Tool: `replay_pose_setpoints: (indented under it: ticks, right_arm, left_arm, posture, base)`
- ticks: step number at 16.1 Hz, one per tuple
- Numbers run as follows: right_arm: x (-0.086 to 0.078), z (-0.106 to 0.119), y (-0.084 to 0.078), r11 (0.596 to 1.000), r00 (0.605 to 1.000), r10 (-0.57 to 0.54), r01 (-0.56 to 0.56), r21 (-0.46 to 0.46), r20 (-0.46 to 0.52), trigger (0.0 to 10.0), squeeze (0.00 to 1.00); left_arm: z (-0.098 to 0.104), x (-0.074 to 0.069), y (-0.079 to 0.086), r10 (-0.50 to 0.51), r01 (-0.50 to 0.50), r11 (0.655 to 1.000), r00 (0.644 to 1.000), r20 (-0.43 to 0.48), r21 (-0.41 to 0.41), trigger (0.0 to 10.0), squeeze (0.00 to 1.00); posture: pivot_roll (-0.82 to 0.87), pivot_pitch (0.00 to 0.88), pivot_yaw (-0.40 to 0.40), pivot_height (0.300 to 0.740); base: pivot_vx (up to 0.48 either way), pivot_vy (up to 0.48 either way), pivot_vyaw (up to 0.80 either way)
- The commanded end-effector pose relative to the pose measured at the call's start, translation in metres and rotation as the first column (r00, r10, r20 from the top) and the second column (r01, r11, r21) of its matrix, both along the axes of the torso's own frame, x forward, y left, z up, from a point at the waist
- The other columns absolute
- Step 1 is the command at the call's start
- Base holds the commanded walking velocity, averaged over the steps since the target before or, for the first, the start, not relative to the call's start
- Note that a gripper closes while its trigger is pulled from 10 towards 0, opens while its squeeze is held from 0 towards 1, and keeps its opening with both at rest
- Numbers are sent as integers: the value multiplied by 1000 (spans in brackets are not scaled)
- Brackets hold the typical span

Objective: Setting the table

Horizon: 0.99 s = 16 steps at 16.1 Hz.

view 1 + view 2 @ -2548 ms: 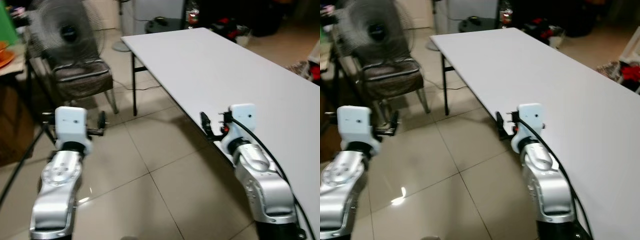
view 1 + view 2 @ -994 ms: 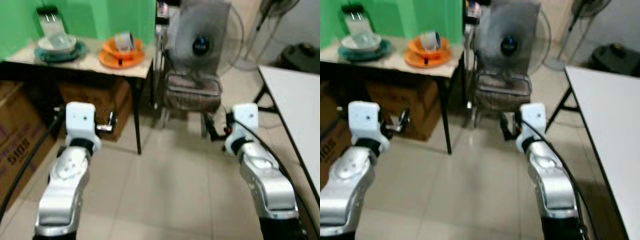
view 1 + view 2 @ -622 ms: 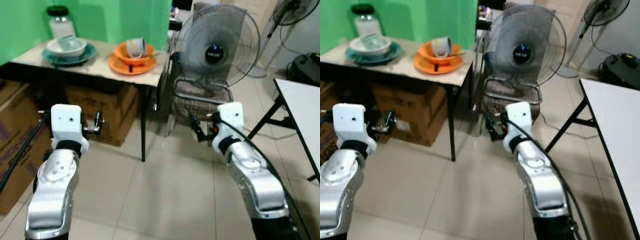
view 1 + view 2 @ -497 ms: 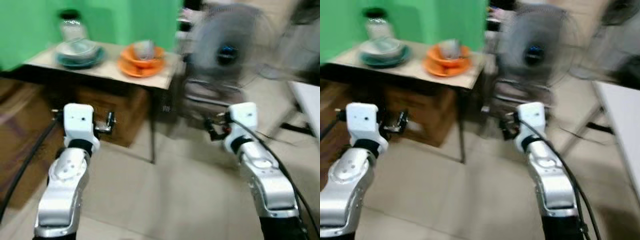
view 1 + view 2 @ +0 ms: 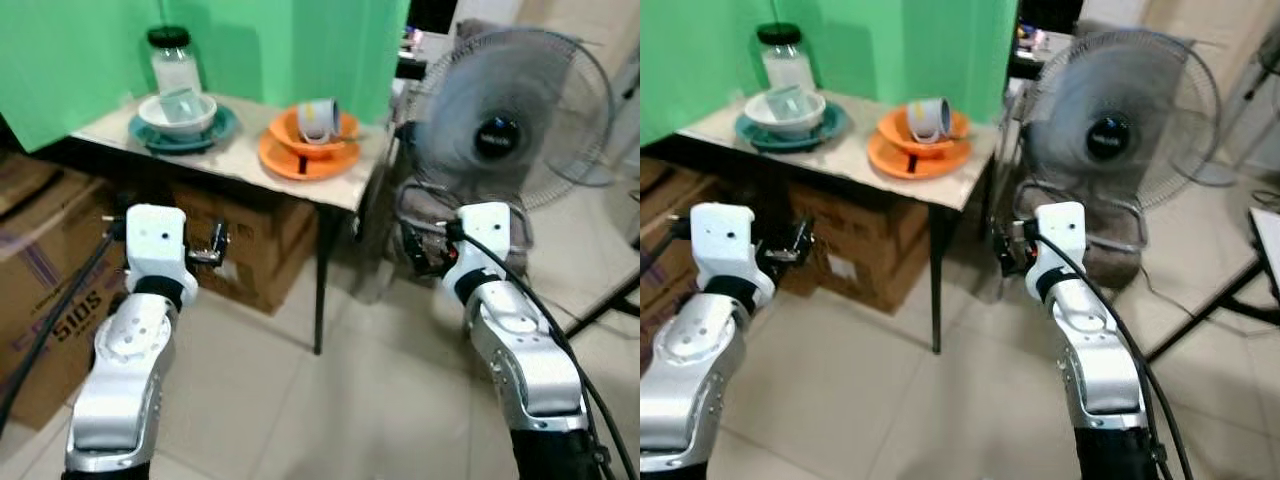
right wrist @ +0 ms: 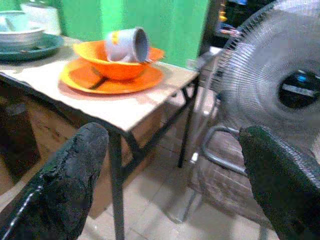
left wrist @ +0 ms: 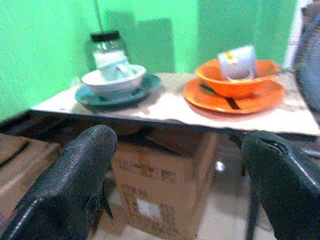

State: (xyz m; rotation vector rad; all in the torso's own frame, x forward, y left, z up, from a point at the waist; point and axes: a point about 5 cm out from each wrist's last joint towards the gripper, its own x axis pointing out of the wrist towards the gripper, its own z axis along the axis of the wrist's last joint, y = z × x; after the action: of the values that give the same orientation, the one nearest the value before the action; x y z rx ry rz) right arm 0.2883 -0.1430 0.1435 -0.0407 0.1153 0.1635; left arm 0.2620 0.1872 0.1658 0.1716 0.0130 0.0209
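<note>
A small side table [image 5: 232, 162] stands against a green wall ahead of me. On it an orange plate [image 5: 310, 160] carries an orange bowl [image 5: 290, 130] with a grey mug [image 5: 319, 117] lying on its side in it. To the left a teal plate [image 5: 200, 132] holds a white bowl [image 5: 177, 112], and a glass jar [image 5: 172, 66] stands behind them. My left gripper [image 7: 177, 145] is open and empty, held well short of the table. My right gripper [image 6: 172, 137] is also open and empty, level with the table's right end.
A standing fan [image 5: 505, 125] sits on a chair [image 5: 430, 215] right of the side table. Cardboard boxes [image 5: 45, 290] lie on the floor at the left and under the table [image 5: 250, 255]. Tiled floor [image 5: 330, 410] lies between me and the table.
The camera has swung from the long white table to the side table with dishes, which now looks sharper and nearer. Both arms keep the same raised pose.
</note>
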Motion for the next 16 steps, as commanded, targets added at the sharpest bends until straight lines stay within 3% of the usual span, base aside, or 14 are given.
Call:
replay_pose_setpoints:
  ticks: [1,4,7,9,16]
  right_arm:
    - [1,2,8,999,1000,12,-12,31,-1,10000,0]
    - [-4,5,5,992,999,-51,50,113,11,10000,0]
    - [-8,3,2,992,998,-62,60,113,15,10000,0]
    - [-7,4,5,986,1000,10,-14,169,26,10000,0]
    - [-6,-4,19,993,995,100,-102,63,29,10000,0]
  left_arm:
    - [1,-1,7,16,-16,1000,1000,-2,14,10000,0]
    - [1,0,8,-5,6,1000,1000,-5,14,10000,0]
    - [-1,-4,5,-35,35,999,999,-12,26,10000,0]
    - [-2,-9,3,-48,48,998,999,-15,37,10000,0]
    - [-5,-16,2,-198,202,972,979,-44,122,10000,0]
  posture:
    - [160,0,-16,740]
    - [157,0,5,740]
    - [158,0,-3,740]
    - [180,0,-12,740]
    - [195,0,6,740]
  base:
    - [416,0,0]
    - [417,0,0]
    - [416,0,0]
    - [414,0,0]
    - [413,0,0]
